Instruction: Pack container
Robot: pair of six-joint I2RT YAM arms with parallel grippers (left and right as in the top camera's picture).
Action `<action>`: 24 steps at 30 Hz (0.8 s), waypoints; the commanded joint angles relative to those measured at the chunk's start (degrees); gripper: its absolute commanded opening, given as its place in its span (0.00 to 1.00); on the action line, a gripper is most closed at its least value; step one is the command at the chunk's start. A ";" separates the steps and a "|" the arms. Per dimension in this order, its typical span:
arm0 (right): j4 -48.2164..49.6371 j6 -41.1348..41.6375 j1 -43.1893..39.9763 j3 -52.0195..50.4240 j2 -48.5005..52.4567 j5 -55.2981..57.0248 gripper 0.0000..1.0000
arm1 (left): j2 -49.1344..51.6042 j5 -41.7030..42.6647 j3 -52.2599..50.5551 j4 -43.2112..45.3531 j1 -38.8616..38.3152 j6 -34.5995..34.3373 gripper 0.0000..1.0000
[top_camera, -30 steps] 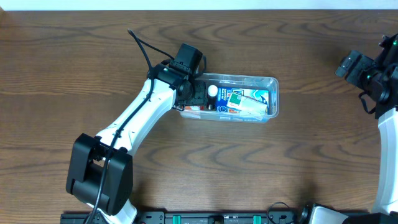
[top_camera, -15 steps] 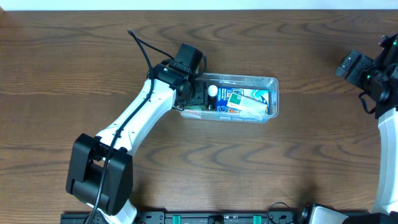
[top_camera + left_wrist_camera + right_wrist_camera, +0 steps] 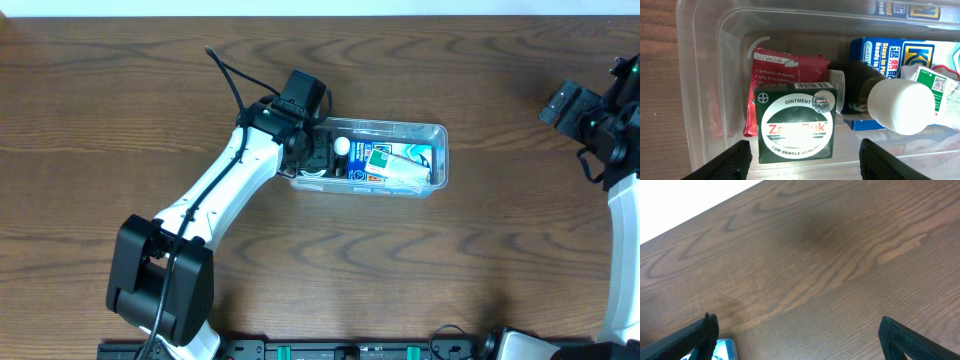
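Note:
The clear plastic container [image 3: 438,132] lies at the table's middle, its left wall also in the left wrist view [image 3: 705,100]. Inside it are a green ointment box [image 3: 794,124], a red packet [image 3: 785,65], a blue box [image 3: 900,50] and a dark bottle with a white cap [image 3: 900,106]. My left gripper [image 3: 318,160] hangs over the container's left end, open and empty, fingers either side of the green box [image 3: 802,162]. My right gripper [image 3: 575,110] is open and empty over bare table at the far right.
Brown wooden table [image 3: 420,250] all around. A light blue corner of something [image 3: 722,347] shows at the bottom left of the right wrist view. The left arm [image 3: 215,195] slants from the front left toward the container.
The green ointment box's white label shows beside my left gripper in the overhead view now. The arms have barely moved.

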 commanded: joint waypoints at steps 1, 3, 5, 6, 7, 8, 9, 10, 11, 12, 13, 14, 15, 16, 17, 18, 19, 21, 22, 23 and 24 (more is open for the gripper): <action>-0.09 0.70 -0.17 0.46 -0.04 0.20 0.99 | -0.31 -1.09 -0.24 -0.26 0.04 -0.48 0.70; -0.09 0.70 -0.17 0.46 -0.04 0.20 0.99 | -1.22 -1.09 0.24 -1.36 0.13 -0.48 0.75; -0.09 0.70 -0.17 0.46 -0.04 0.20 0.99 | -2.99 -1.09 0.92 -2.93 0.37 -0.17 0.83; -0.09 0.70 -0.17 0.46 -0.04 0.20 0.99 | -4.07 -1.11 1.11 -3.69 0.42 0.59 0.86; -0.09 0.70 -0.17 0.46 -0.04 0.20 0.99 | -5.33 -1.11 1.14 -4.28 0.55 1.62 0.89; -0.09 0.70 -0.17 0.46 -0.04 0.20 0.99 | -6.93 -1.14 1.14 -5.14 0.76 2.91 0.94; -0.09 0.70 -0.17 0.46 -0.04 0.20 0.99 | -8.74 -1.18 1.14 -6.10 0.98 3.91 0.98; -0.09 0.70 -0.17 0.46 -0.04 0.20 0.99 | -10.36 -1.68 1.14 -6.97 1.27 4.07 0.99; -0.09 0.70 -0.17 0.46 -0.04 0.20 0.99 | -12.07 -2.27 1.14 -7.89 1.60 4.07 0.98; -0.09 0.70 -0.17 0.46 -0.04 0.20 0.99 | -13.88 -2.97 1.14 -8.79 1.92 4.07 0.98; -0.09 0.70 -0.17 0.46 -0.04 0.20 0.99 | -16.02 -3.80 1.14 -9.88 2.38 4.07 0.98; -0.09 0.70 -0.17 0.46 -0.04 0.20 0.99 | -17.94 -4.44 1.14 -10.75 2.75 4.07 0.98; -0.09 0.72 -0.17 0.46 -0.04 0.20 0.99 | -19.89 -4.83 1.14 -11.58 3.06 4.07 0.98; -0.09 0.70 -0.17 0.46 -0.04 0.20 0.99 | -22.14 -4.96 1.14 -12.37 3.37 4.07 0.98; -0.09 0.70 -0.17 0.46 -0.04 0.20 0.99 | -24.02 -4.96 1.14 -13.03 3.52 4.04 0.98; -0.09 0.70 -0.17 0.46 -0.04 0.20 0.99 | -25.86 -4.94 1.14 -13.55 3.54 4.04 0.98; -0.09 0.70 -0.17 0.46 -0.04 0.20 0.99 | -27.87 -4.94 1.14 -14.03 3.54 4.07 0.98; -0.09 0.70 -0.17 0.46 -0.04 0.20 0.99 | -30.99 -4.94 1.14 -14.43 3.54 4.04 0.98; -0.09 0.70 -0.17 0.46 -0.04 0.20 0.99 | -32.63 -4.94 1.14 -15.52 3.54 4.04 0.98; -0.09 0.70 -0.17 0.46 -0.04 0.20 0.99 | -34.05 -4.94 1.14 -17.14 3.54 4.04 0.98; -0.09 0.70 -0.17 0.46 -0.04 0.20 0.99 | -35.32 -4.94 1.14 -18.80 3.54 4.04 0.98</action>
